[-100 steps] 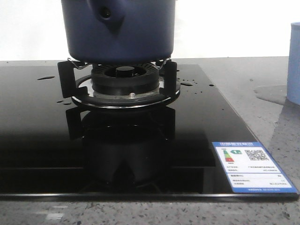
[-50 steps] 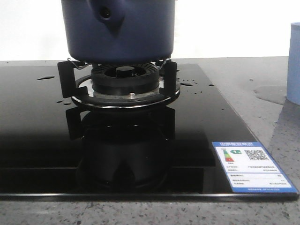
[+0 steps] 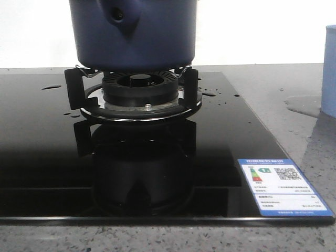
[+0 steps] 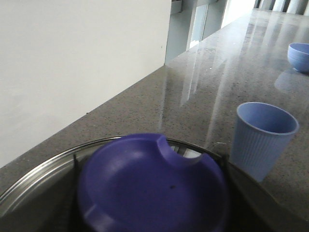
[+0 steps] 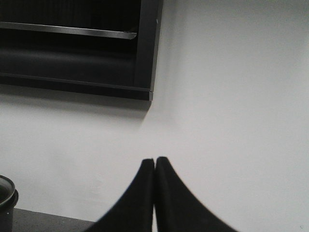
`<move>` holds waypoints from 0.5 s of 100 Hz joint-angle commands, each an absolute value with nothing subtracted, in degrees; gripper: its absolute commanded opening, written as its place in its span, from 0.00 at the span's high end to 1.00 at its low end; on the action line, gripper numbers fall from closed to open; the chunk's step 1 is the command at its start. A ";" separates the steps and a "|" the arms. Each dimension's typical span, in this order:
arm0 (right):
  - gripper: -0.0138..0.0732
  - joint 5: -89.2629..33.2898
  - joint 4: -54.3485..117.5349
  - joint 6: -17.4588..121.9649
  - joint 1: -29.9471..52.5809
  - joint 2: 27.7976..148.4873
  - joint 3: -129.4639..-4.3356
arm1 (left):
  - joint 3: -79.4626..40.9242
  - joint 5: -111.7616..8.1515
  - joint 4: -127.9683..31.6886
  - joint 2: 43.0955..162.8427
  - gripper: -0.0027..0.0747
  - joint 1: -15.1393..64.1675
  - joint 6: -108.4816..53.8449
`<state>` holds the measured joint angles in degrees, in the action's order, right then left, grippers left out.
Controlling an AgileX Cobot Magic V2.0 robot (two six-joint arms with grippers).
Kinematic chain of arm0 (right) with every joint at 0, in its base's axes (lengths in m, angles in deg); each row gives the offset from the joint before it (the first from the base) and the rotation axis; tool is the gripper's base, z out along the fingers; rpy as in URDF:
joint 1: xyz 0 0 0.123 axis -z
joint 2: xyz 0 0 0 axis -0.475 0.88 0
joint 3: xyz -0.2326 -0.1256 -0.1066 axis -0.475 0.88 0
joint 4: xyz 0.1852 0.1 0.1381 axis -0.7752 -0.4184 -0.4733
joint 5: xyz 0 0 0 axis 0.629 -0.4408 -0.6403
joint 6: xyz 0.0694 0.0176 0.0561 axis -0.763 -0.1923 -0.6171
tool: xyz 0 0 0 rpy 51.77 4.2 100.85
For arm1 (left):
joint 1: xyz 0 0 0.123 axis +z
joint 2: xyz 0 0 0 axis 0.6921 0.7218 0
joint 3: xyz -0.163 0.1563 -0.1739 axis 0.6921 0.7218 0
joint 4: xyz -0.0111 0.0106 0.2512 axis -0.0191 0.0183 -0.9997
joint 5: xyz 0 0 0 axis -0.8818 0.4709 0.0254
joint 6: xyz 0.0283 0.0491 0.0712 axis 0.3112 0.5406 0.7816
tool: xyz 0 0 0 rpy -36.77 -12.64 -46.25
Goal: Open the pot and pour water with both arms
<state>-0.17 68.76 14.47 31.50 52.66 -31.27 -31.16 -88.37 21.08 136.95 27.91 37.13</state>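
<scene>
The dark navy pot [image 3: 134,34] stands on the burner grate [image 3: 134,97], its side stub with the round hole facing me. In the left wrist view its steel rim [image 4: 43,169] curves behind a blue lid [image 4: 152,188] knob with a notch in its edge. The lid lies on the pot, and my left gripper's fingers show on both sides of its knob. My right gripper [image 5: 154,162] is shut on nothing and faces a white wall. Water shows as drops [image 3: 210,93] on the black glass and a wet patch [image 3: 303,105] on the counter.
A pale blue ribbed cup [image 4: 263,137] stands on the grey counter right of the stove, cut by the frame edge [image 3: 329,71]. A blue bowl [image 4: 299,55] sits farther along. An energy label [image 3: 281,186] marks the glass hob's front right corner.
</scene>
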 commanded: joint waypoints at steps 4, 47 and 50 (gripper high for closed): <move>0.93 3.51 68.08 14.65 31.86 52.91 -33.32 | -33.24 -90.91 26.42 134.69 0.56 27.15 37.45; 0.93 3.51 68.08 14.65 31.86 52.91 -33.32 | -33.24 -86.26 25.71 134.69 0.56 27.15 37.45; 0.93 3.51 68.08 14.65 31.86 52.91 -33.32 | -33.24 -86.13 25.71 134.69 0.56 27.15 37.45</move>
<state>-0.17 68.76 14.47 31.50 52.66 -31.27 -31.16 -85.37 21.22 136.95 27.44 37.25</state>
